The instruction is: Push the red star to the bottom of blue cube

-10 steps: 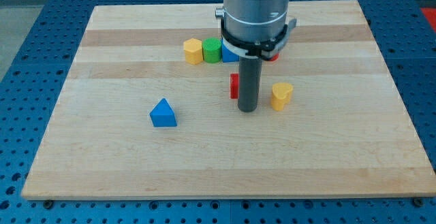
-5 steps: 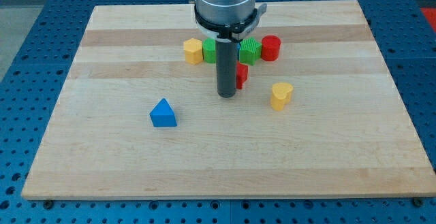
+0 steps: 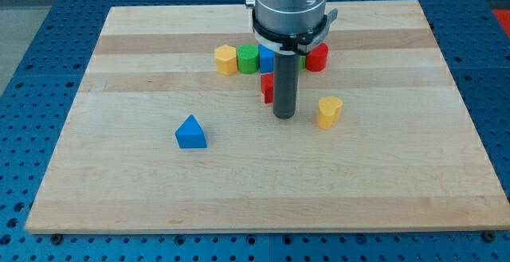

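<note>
Your red star (image 3: pixel 267 87) sits just below the blue cube (image 3: pixel 266 59) in the view, mostly hidden behind the rod, so only its left edge shows; it looks close under the cube but whether the two touch cannot be told. Your tip (image 3: pixel 284 115) stands on the surface (image 3: pixel 143 190) at the star's lower right, right against it or nearly so. There is no tool on this arm to be apart or together, only the plain rod. Judging by how things lie, the star is about where it belongs, so keep any further push short and gentle: nudge it upward and slightly to the view's left, straight toward the cube's lower face, and stop early so you do not shove the cube out of its row. That row is crowded: the green block (image 3: pixel 249 57) and yellow block (image 3: pixel 226 59) sit to the cube's left, the red cylinder (image 3: pixel 317 56) to its right. The yellow heart (image 3: pixel 328 111) is near your tip on the right; swing clear of it. The blue triangle (image 3: pixel 190 132) is well apart.
</note>
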`<state>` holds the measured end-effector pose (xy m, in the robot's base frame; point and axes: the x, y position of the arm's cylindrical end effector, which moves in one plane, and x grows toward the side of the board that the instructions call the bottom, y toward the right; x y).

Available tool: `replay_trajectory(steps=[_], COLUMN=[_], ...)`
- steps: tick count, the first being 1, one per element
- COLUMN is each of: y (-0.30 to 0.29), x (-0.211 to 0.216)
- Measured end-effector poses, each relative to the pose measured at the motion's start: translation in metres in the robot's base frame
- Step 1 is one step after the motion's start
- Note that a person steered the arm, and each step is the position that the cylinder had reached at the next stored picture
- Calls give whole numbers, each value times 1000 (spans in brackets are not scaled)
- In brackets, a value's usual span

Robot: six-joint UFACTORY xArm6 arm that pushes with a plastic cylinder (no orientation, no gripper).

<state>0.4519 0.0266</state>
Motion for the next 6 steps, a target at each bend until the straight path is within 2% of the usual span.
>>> replay_trajectory(steps=[3,6], y=[0,-8], x=[-23,-25])
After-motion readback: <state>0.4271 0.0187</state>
